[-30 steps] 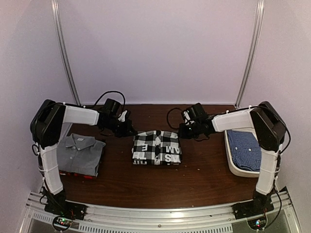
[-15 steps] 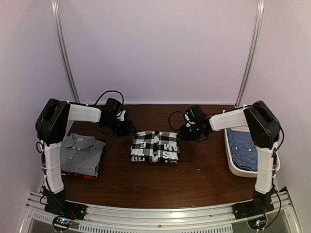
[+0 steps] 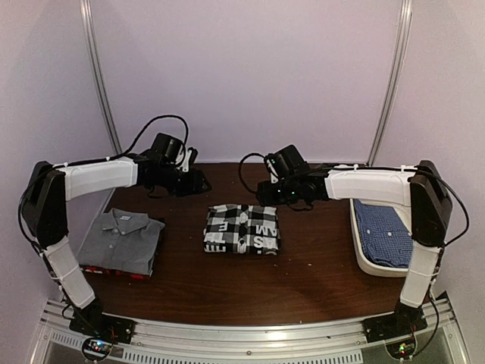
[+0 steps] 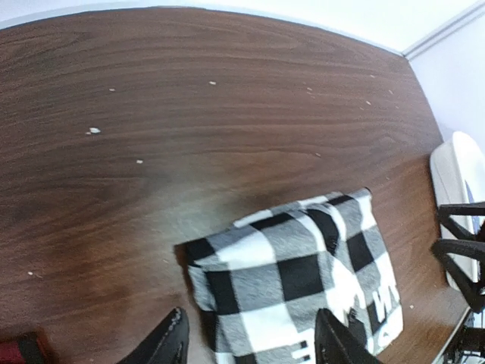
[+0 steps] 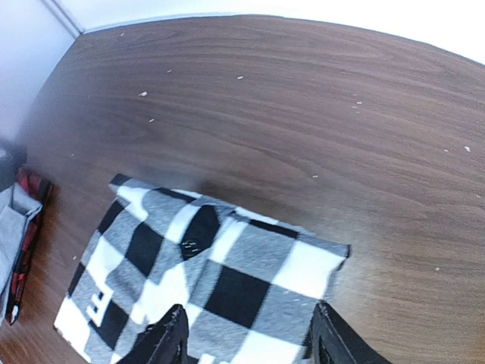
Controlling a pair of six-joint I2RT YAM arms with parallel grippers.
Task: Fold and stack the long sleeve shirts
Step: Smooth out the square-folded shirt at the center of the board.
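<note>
A robotics lab test cell is shown. A dark wood-grain bench (image 3: pixel 318 280) is enclosed by plain pale walls (image 3: pixel 250 76), with thin metal poles (image 3: pixel 98 83) standing at the upper left and upper right of the overhead view. A white-and-black left arm (image 3: pixel 95 176) and right arm (image 3: pixel 371 184) are bolted to a slotted aluminium rail (image 3: pixel 250 334) along the bottom edge. Black cables (image 3: pixel 163 121) are looped above them.

Only lettering I can spot is on the check shirt (image 3: pixel 242 230): big white block letters across the fold. From the top view I can make out an M, an S and an E, but no whole word reads.
</note>
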